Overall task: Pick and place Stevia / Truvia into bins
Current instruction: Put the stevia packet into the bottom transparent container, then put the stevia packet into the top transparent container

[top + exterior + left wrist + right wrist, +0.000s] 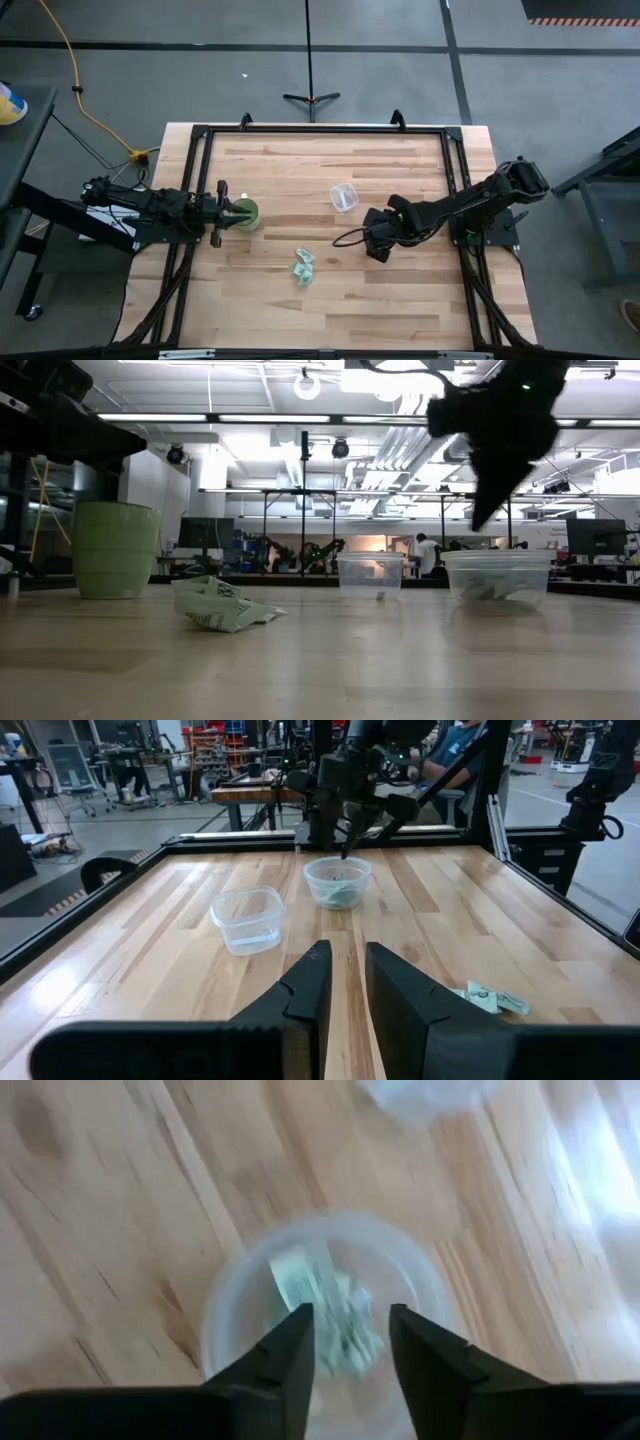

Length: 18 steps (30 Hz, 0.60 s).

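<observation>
The table (400, 310) carries the job's three cups in a loose row across its middle. The right arm reaches in from three o'clock so that the right gripper (346, 1342) hangs straight over one clear bin (337, 882), fingers spread with nothing between them, and packets (322, 1312) lie inside, which looks like a drop just made. The left gripper (346, 982) waits at nine o'clock beside the green cup (245, 213), fingers a little apart and empty, out of the way. The other bin (344, 196) sits toward twelve o'clock. Loose packets (303, 266) remain at six o'clock, probably next.
</observation>
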Each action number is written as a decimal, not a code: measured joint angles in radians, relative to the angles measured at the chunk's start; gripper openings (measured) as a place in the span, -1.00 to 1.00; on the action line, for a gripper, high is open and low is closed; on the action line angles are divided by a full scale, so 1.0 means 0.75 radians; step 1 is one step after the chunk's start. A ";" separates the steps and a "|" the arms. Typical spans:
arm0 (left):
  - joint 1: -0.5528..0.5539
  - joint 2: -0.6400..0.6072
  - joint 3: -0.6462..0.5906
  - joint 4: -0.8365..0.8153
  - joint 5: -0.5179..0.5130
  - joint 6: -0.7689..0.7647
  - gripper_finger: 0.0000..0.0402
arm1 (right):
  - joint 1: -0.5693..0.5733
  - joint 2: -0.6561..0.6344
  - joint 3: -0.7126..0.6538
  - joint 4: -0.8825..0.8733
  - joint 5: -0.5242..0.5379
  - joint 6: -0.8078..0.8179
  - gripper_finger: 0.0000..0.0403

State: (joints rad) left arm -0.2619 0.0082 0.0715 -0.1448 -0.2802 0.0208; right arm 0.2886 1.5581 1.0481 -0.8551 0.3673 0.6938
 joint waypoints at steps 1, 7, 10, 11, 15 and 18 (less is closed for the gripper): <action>-0.001 0.000 0.000 0.000 0.000 0.000 -0.51 | 0.002 0.000 0.000 0.066 0.036 -0.028 -0.32; 0.000 0.000 0.000 0.000 -0.001 0.000 -0.51 | 0.088 0.000 -0.029 0.738 0.173 -0.533 -0.22; 0.000 0.000 0.000 0.000 -0.001 0.000 -0.51 | 0.121 -0.016 -0.127 1.005 0.164 -0.709 -0.24; 0.000 0.000 0.000 0.000 -0.001 0.000 -0.51 | 0.119 -0.030 -0.169 1.071 0.138 -0.718 -0.26; 0.000 0.001 0.000 0.000 -0.001 0.000 -0.51 | 0.091 -0.117 -0.432 1.342 0.066 -0.670 -0.36; 0.000 0.001 0.000 0.000 -0.001 -0.001 -0.51 | 0.066 -0.214 -0.658 1.572 0.050 -0.631 -0.43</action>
State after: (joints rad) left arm -0.2619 0.0090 0.0711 -0.1448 -0.2807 0.0204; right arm 0.3379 1.3975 0.5544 0.3240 0.4046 0.2203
